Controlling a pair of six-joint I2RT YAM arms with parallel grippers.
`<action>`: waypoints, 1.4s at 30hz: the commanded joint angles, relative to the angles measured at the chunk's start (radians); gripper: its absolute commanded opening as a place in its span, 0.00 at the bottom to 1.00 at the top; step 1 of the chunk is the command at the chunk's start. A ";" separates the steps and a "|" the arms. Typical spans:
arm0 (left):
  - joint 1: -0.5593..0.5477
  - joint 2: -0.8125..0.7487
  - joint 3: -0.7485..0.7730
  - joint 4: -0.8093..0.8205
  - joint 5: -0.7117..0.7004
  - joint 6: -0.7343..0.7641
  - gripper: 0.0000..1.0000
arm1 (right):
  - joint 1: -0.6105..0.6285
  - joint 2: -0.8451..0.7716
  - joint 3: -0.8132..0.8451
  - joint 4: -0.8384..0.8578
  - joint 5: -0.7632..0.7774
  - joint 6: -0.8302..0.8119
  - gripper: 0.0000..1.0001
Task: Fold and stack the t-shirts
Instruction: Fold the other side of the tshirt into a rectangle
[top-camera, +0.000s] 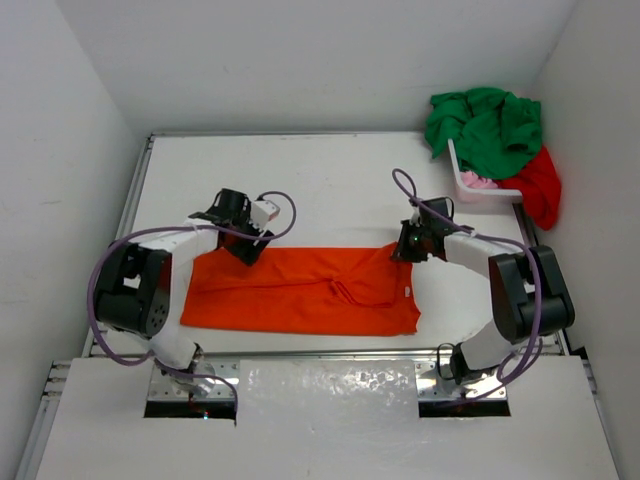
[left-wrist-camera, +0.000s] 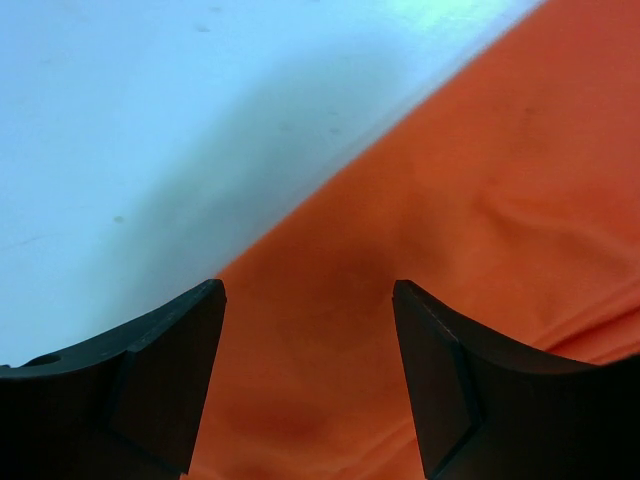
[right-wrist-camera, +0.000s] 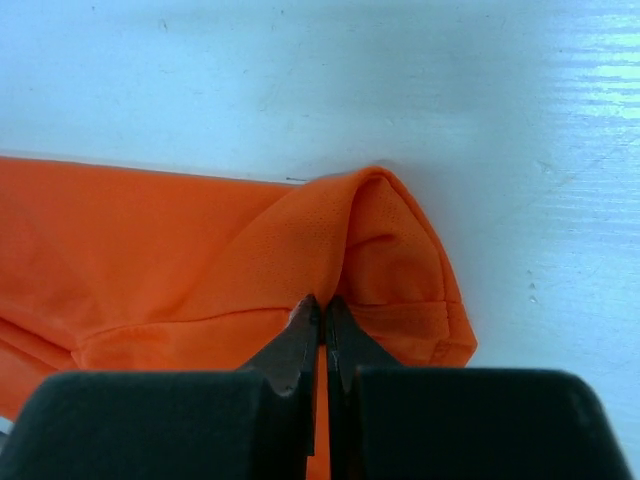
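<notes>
Orange t-shirt (top-camera: 300, 290) is lying mostly flat on the bench (top-camera: 330, 180), stretched left to right along the near edge between the two arms, with a bunched wrinkle a bit right of its middle. Left claw (left-wrist-camera: 308, 300) is down at the shirt's far-left corner, jaws standing well apart with nothing between them. In the wrist view I see the shirt's edge running diagonally under the gap, orange cloth below and bare bench beyond; I can't tell if the fingers (left-wrist-camera: 160, 370) touch the cloth. Right claw (right-wrist-camera: 322, 305) is at the shirt's far-right corner, jaws pressed fully together. The cloth is puckered up into a small fold right at the tips, so it reads to me as a pinch on that hemmed corner of the orange t-shirt. The other shirts are at the far-right corner of the bench: green t-shirt (top-camera: 485, 125) is heaped over the far end of the white basket (top-camera: 487, 193), red t-shirt (top-camera: 540, 185) is draped down the basket's right side, and a bit of the pink t-shirt (top-camera: 478, 181) shows inside it. All three are well apart from both claws
</notes>
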 joint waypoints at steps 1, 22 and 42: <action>0.049 0.010 -0.007 0.092 -0.002 0.004 0.66 | -0.005 -0.043 -0.015 0.027 0.026 0.008 0.00; 0.103 0.157 -0.073 0.181 -0.022 -0.013 0.64 | -0.059 -0.214 -0.240 0.056 0.083 0.090 0.03; 0.189 -0.056 0.204 -0.106 0.277 -0.005 0.69 | -0.085 -0.398 -0.018 -0.501 0.057 -0.140 0.57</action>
